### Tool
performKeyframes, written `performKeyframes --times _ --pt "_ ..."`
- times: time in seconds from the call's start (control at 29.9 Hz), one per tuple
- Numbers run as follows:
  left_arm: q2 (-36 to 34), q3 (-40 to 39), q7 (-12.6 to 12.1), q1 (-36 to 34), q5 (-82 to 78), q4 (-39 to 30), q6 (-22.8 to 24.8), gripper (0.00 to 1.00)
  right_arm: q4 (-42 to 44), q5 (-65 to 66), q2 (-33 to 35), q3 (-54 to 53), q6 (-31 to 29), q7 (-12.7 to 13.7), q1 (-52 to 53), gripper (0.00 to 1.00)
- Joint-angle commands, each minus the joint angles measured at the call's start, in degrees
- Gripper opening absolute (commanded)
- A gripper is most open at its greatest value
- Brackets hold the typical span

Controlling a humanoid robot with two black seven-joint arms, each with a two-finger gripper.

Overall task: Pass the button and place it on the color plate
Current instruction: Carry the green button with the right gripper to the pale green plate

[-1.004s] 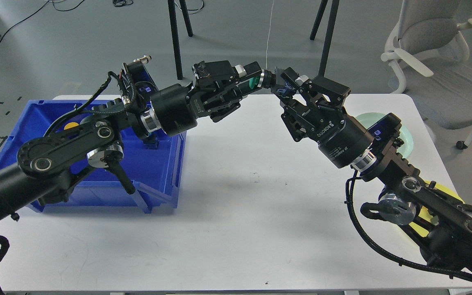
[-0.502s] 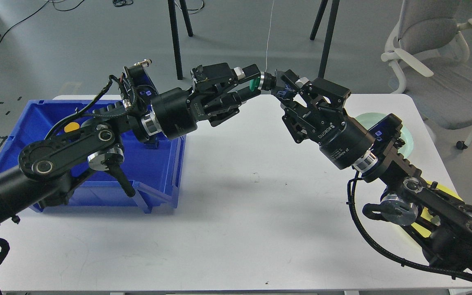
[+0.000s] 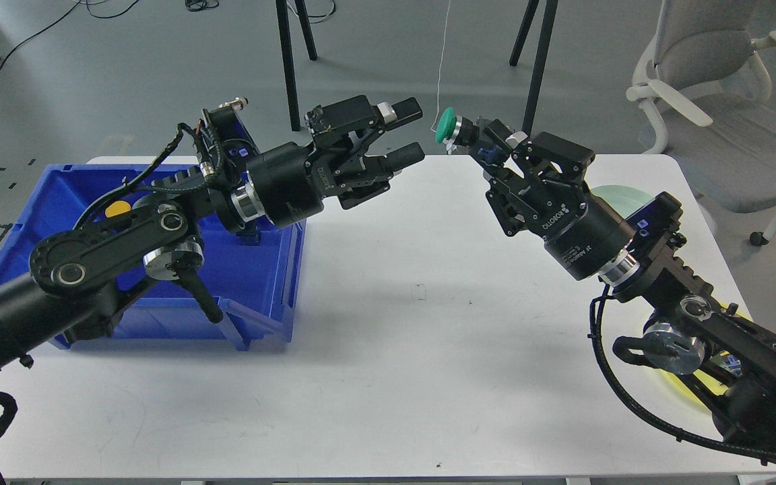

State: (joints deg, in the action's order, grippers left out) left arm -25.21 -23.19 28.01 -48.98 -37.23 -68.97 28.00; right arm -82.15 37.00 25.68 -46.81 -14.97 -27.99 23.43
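Both claws hang in the air above the far edge of the white table [image 3: 388, 377], and the handover looks done. On the left side of the table stands the blue bin [image 3: 273, 283], with one yellow piece visible inside. Near the right edge lie a pale green plate [image 3: 634, 195] and, closer to the near right corner, a yellow plate [image 3: 704, 397] (both mostly hidden under the right arm). My left gripper [image 3: 409, 132] has its two fingers spread wide apart and holds nothing. My right gripper [image 3: 479, 143] is closed around the body of the green button [image 3: 446, 125], whose round cap points toward the left claw; the button is high above the table, touching nothing else.

I judge the button light and stiff, with a smooth plastic cap that can slip, so the hold should be on its narrower dark body and not on the cap.

Half a second ago the left fingers were closed on the button and the two claws were touching; now the left one has let go and the claws are apart.
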Motion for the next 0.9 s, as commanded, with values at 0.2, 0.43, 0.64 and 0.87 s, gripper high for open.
performKeyframes --times 0.2,0.43,0.64,0.87 --pt "0.07 -1.77 -0.01 1.17 0.05 -0.02 0.0 0.77 16.11 -0.26 1.3 -12.6 0.82 -0.01 -4.36 0.09" --pt "0.16 -1.77 -0.01 1.26 0.05 0.06 0.0 0.78 33.17 -0.09 1.47 -12.52 3.63 -0.01 -3.48 0.06" --pt "0.25 -1.77 -0.01 1.34 0.05 -0.02 0.0 0.79 40.22 -0.09 1.3 -10.85 4.33 -0.01 -3.04 0.07" --pt "0.33 -1.95 -0.01 2.13 0.05 -0.02 0.0 0.79 48.65 -0.7 -1.15 -3.47 7.94 -0.01 2.49 0.07"
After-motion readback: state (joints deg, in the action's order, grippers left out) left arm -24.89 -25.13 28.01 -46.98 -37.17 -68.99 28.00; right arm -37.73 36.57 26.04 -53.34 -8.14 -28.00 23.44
